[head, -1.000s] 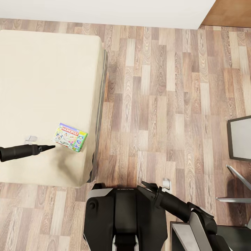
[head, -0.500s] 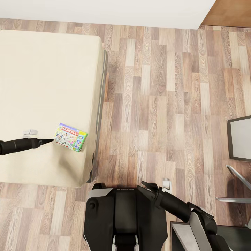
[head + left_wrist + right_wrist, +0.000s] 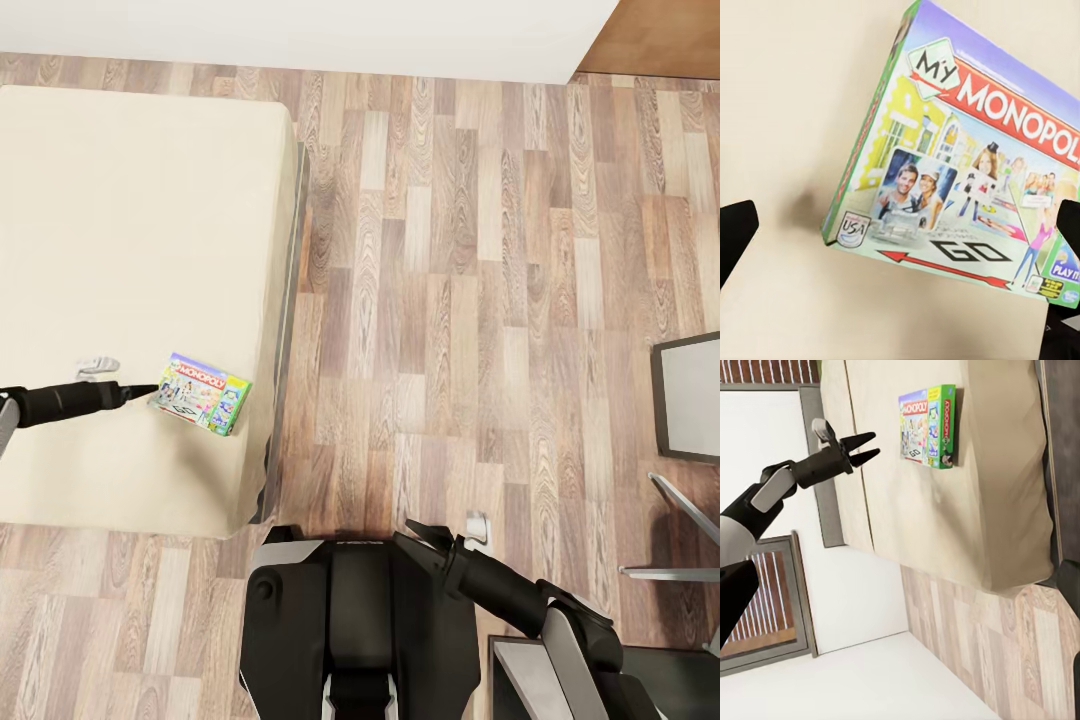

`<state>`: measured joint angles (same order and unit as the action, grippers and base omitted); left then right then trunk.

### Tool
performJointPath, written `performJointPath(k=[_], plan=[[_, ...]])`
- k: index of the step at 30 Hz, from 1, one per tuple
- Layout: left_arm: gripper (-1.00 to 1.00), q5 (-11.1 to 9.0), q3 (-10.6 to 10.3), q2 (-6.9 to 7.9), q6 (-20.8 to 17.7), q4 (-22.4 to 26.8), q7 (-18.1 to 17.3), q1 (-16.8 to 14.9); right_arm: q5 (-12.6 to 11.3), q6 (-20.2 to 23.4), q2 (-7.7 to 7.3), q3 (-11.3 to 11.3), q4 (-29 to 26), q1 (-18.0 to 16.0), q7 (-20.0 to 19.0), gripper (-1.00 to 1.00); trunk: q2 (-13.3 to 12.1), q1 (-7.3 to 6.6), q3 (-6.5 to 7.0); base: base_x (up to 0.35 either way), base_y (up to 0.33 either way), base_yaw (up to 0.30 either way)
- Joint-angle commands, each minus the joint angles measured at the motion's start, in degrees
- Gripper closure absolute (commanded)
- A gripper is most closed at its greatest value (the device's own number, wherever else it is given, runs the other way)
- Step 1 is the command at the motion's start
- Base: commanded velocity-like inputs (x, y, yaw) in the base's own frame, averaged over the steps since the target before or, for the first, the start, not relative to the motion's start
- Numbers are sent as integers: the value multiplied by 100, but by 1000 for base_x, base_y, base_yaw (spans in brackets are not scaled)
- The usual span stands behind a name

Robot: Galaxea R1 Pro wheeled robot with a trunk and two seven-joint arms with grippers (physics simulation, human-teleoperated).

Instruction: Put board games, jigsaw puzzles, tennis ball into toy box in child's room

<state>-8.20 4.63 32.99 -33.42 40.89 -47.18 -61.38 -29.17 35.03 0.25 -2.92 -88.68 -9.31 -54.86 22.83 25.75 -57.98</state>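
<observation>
One board game, the purple-green Monopoly box (image 3: 203, 393), lies flat on the cream bed (image 3: 140, 220) near the corner closest to me. My left gripper (image 3: 143, 391) is open and level with the box, its tips just short of the box's left edge. In the left wrist view the Monopoly box (image 3: 960, 172) is close up, and a dark fingertip (image 3: 733, 234) shows at each side of the picture. The right wrist view shows the left gripper (image 3: 864, 446) with its fingers spread, pointing at the box (image 3: 928, 426). My right gripper (image 3: 425, 533) is open, held low by my trunk.
Wood-plank floor (image 3: 450, 300) runs from the bed's grey frame edge (image 3: 290, 330) to a dark-framed grey-topped piece of furniture (image 3: 690, 395) at the right edge. A white wall (image 3: 300, 30) is at the far end, with a wooden door corner (image 3: 660, 35) beside it.
My left gripper has moved away from me across the bed and slightly right, and its tips are now at the Monopoly box's left edge. The box, the right arm and the view are unchanged.
</observation>
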Motion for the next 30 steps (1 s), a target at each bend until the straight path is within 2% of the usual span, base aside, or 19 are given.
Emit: performJointPath(k=[1,6,10,17,30], plan=[[-100,-18,4,-9,-39,-1,2,-19,-27,39,4,-6,-1,-1,-7,-100,9,3,-5,0,0,0],[-100,60,-2,-119,-47,-2,32,-91,-27,39,8,-6,-1,-1,-7,-100,9,3,-5,0,0,0],[-100,251,-5,-182,-43,-2,41,-128,-27,39,4,-6,-1,-1,-7,-100,9,3,-5,0,0,0],[-100,455,-6,-304,-22,-36,42,-247,-23,39,1,-6,-1,-1,-7,-100,9,3,-5,0,0,0],[-100,518,-6,-353,-2,-45,42,-293,-13,39,1,-6,-1,-1,-7,-100,9,3,-5,0,0,0]])
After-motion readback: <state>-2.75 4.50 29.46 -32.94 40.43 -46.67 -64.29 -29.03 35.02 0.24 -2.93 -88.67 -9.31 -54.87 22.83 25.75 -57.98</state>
